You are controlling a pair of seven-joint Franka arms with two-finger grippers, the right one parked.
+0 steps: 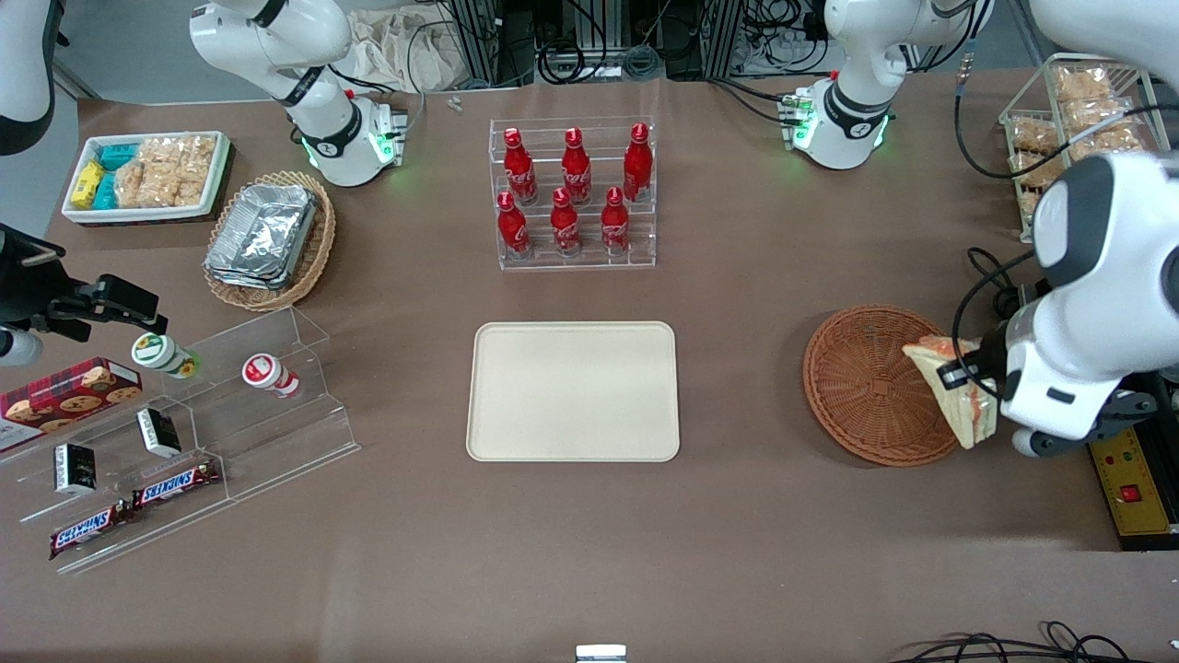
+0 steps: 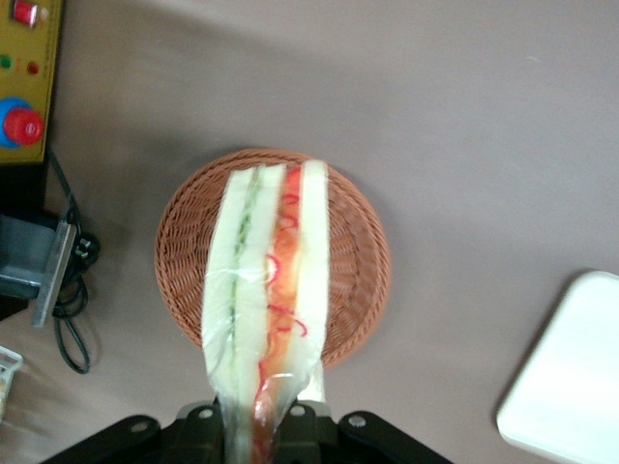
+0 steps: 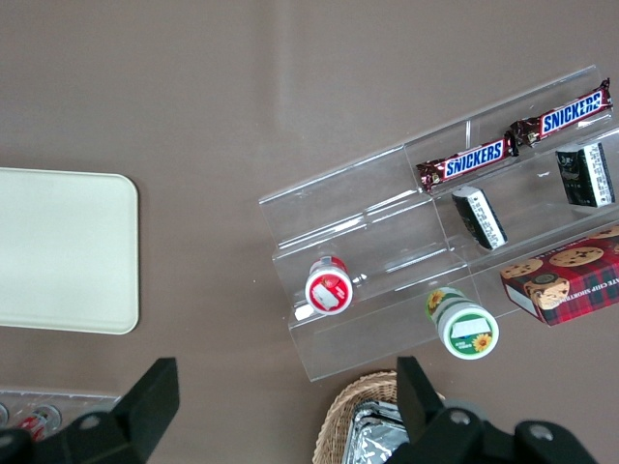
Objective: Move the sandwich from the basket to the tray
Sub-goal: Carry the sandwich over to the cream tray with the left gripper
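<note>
My left gripper (image 1: 963, 376) is shut on the sandwich (image 1: 958, 394), a wrapped cream wedge with orange-red filling, and holds it lifted above the rim of the round reddish-brown basket (image 1: 866, 387) at the working arm's end of the table. In the left wrist view the sandwich (image 2: 266, 300) hangs from the gripper (image 2: 261, 420) over the empty basket (image 2: 353, 261). The cream-beige tray (image 1: 573, 390) lies flat and empty at the table's middle; its corner shows in the left wrist view (image 2: 566, 387).
A clear rack of red cola bottles (image 1: 573, 193) stands farther from the front camera than the tray. A yellow control box (image 1: 1135, 483) and cables lie beside the basket. A tan basket with foil pans (image 1: 267, 235) and a clear snack stand (image 1: 184, 442) sit toward the parked arm's end.
</note>
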